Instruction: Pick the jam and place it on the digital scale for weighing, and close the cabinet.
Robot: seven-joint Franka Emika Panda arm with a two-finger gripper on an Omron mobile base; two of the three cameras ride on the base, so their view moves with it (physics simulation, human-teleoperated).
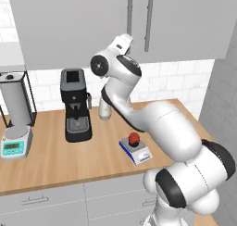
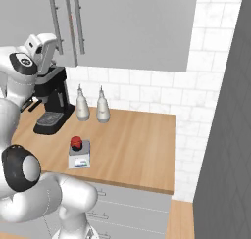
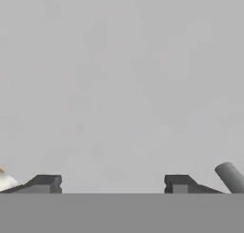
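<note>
The jam [image 1: 134, 138] [image 2: 75, 142], a small dark jar with a red top, stands upright on the grey plate of the digital scale [image 1: 137, 153] [image 2: 79, 158] near the counter's front edge. Up at the cabinet [image 1: 185, 26] [image 2: 132, 27], my gripper [image 3: 113, 184] faces a flat grey door at very close range. Its fingertips [image 3: 46, 183] stand apart with nothing between them. The end of a bar handle [image 3: 231, 175] shows at the lower right of the hand view. In the right base view one of the two doors looks slightly ajar, with their long handles [image 1: 149, 21] [image 2: 78, 22] side by side.
A black coffee machine [image 1: 75, 104] [image 2: 51, 103] stands at the back of the wooden counter [image 1: 55, 160]. A white scale with a teal display [image 1: 16, 144] sits at the far left, and two pale bottles [image 2: 82, 108] [image 2: 102, 108] by the tiled wall. A grey wall [image 2: 225, 135] bounds the right.
</note>
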